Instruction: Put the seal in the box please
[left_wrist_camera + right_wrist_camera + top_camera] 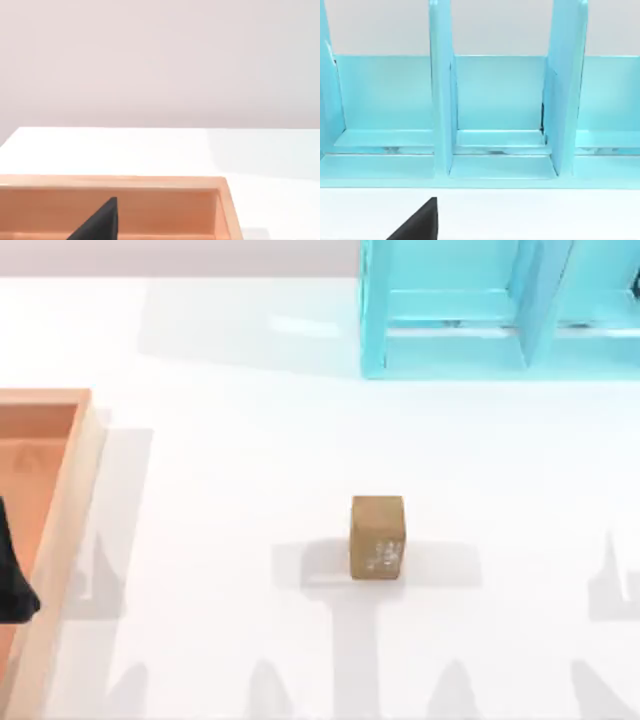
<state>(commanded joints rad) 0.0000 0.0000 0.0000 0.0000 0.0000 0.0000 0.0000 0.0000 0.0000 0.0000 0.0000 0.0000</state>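
White table (250, 440), seal (377, 538) mid-table, box (62, 500) left, wrist-view shelf (500, 115).

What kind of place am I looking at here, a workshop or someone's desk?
Most likely a computer-rendered test bench for robot arms, not a real room: a bare white table carries a small wooden seal, a shallow wooden box at its left edge and a turquoise shelf unit at the back.
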